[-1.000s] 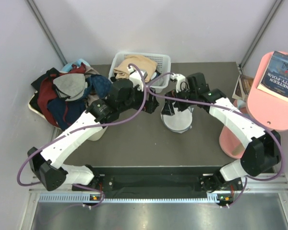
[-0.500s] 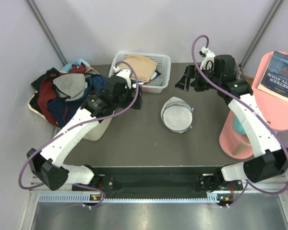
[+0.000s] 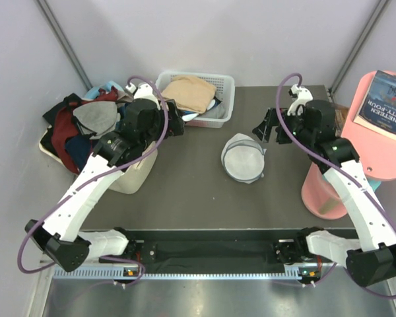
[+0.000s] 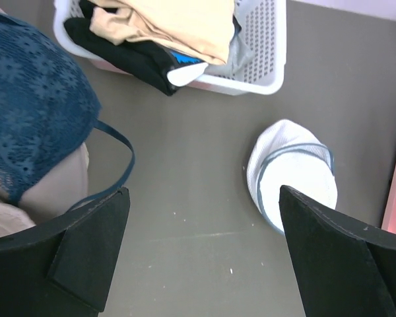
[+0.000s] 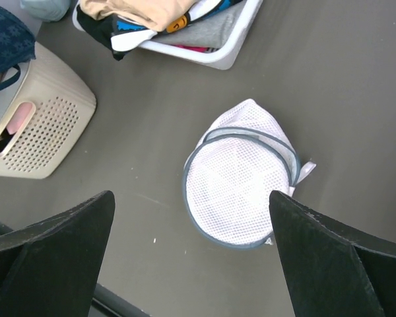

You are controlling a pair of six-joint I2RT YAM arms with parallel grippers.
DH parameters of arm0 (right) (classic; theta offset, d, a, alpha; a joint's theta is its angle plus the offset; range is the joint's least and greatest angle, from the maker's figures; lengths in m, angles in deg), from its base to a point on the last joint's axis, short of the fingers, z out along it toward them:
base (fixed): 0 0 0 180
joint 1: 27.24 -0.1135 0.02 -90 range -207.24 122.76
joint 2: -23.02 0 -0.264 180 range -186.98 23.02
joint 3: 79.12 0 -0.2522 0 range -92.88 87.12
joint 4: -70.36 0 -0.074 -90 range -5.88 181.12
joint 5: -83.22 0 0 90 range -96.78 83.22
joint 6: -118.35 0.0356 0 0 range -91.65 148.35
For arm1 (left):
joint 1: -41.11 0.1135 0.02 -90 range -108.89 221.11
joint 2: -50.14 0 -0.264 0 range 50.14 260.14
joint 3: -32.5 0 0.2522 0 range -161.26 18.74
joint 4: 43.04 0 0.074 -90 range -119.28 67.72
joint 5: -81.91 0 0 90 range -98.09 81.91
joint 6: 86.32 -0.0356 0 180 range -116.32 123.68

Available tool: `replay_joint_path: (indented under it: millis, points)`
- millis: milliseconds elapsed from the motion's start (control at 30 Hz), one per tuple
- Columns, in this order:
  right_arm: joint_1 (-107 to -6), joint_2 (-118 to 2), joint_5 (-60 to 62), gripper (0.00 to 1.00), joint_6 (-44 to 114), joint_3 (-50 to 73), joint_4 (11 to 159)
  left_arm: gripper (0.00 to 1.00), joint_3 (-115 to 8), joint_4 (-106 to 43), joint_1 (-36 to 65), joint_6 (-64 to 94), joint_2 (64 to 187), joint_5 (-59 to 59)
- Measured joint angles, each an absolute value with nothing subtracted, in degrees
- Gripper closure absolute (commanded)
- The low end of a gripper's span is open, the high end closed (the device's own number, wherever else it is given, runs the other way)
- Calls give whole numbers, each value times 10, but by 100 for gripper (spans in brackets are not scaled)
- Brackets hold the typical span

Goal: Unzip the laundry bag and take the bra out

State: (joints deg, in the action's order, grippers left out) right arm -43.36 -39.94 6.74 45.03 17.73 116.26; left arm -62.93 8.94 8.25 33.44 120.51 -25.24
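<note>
The laundry bag (image 3: 243, 160), a round whitish mesh pouch with a dark rim, lies alone on the dark table, its round face up (image 5: 241, 185) (image 4: 294, 175). I cannot tell whether its zipper is undone. The bra (image 3: 94, 117), a blue lace cup shape with a thin strap, rests at the right edge of the clothes pile at the far left. My left gripper (image 3: 177, 124) (image 4: 203, 190) hovers open to the left of the bag, in front of the basket, holding nothing. My right gripper (image 3: 267, 129) (image 5: 191, 195) hangs open above and to the right of the bag, also holding nothing.
A white slotted basket (image 3: 219, 82) holding a tan folded garment (image 3: 188, 92) stands behind the bag. A cream tub (image 3: 135, 177) draped with blue lace (image 4: 33, 112) sits under my left arm. Mixed clothes (image 3: 69, 142) pile at the left. A pink stand (image 3: 376, 152) with a book (image 3: 389, 99) is at the right.
Both grippers have drawn away from the laundry bag, the left one going left and the right one rising and swinging right. The bag stays on the table.
</note>
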Motion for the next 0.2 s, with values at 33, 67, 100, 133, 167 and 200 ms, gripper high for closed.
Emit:
replay_joint_path:
  millis: [33, 67, 100, 133, 167, 200]
  points:
    - [-434, -397, 65, 0, 451, 179, 1162, 1, -630, 89, 82, 335, 1205, -256]
    - [-434, -397, 63, 0, 451, 183, 1159, 1, -631, 90, 82, 335, 1205, -260]
    - [-434, -397, 62, 0, 451, 184, 1157, 1, -631, 90, 82, 335, 1205, -263]
    - [-434, -397, 60, 0, 451, 185, 1156, 1, -631, 90, 82, 335, 1205, -265]
    - [-434, -397, 59, 0, 451, 185, 1156, 1, -631, 90, 82, 334, 1205, -266]
    - [-434, -397, 58, 0, 451, 185, 1154, 1, -631, 90, 82, 334, 1204, -267]
